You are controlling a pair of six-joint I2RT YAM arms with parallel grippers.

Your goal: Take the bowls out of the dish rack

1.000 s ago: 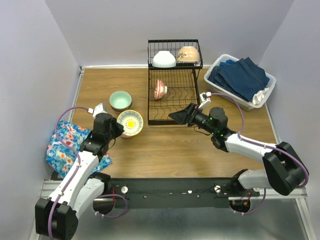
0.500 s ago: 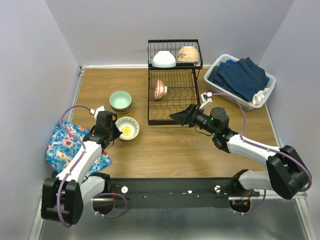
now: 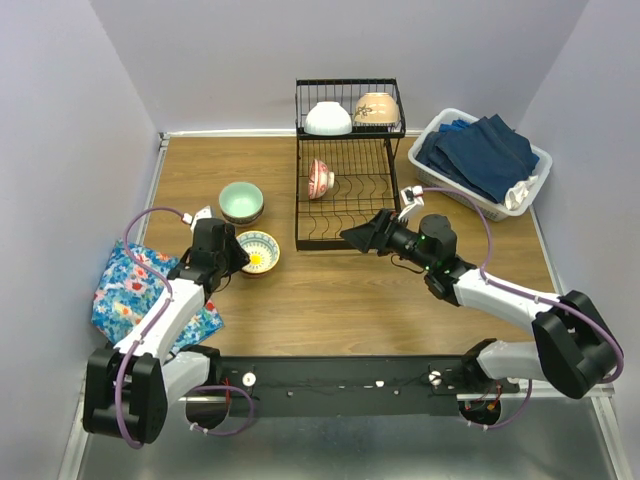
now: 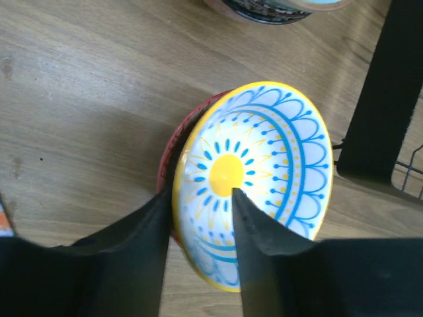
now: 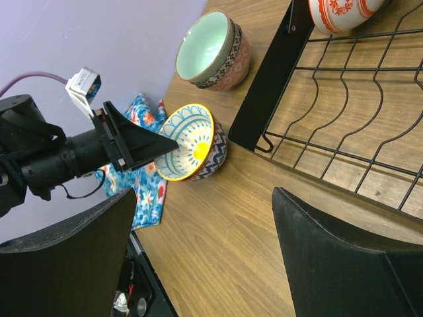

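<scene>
Your left gripper (image 4: 200,195) stands over the small round ceramic bowl with the yellow sun centre (image 4: 264,165), fingers parted astride its rim, one outside the wall and one inside, the gap wider than the wall itself. The bowl sits upright on the brown wooden table (image 3: 340,290), left of the black wire two-tier dish rack (image 3: 360,190) and just in front of a mint-green-lined round bowl (image 3: 241,200). Its inside is white with blue arches and dashes, yellow rays and a yellow rim; its outside carries a blue zigzag band. Three bowls are in the rack: a white bowl with red-orange pattern (image 3: 320,178) standing on edge in the lower tray, and a plain white bowl (image 3: 328,119), mouth down, beside a beige bowl (image 3: 376,108) on the raised shelf. Your right gripper (image 3: 358,233) hangs at the lower tray's front edge, jaws spread wide, holding nothing
</scene>
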